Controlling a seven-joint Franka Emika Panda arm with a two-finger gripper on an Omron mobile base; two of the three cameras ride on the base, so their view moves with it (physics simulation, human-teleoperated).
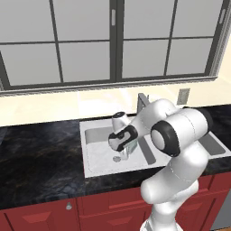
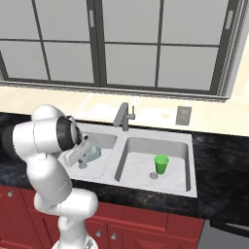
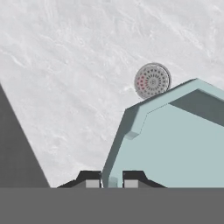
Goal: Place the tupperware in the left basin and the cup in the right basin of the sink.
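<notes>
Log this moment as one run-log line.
gripper: shut on tupperware rim | tupperware: held over left basin, near drain | cup: upright in right basin | stage: tupperware not yet released

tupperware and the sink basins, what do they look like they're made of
The tupperware, pinched at its rim by the gripper, looks like thin, smooth plastic: pale blue and translucent in the right base view. The left basin looks like light grey marbled stone or composite, matte and veined; the right basin matches. The drain looks like perforated metal, though that is less certain.
</notes>
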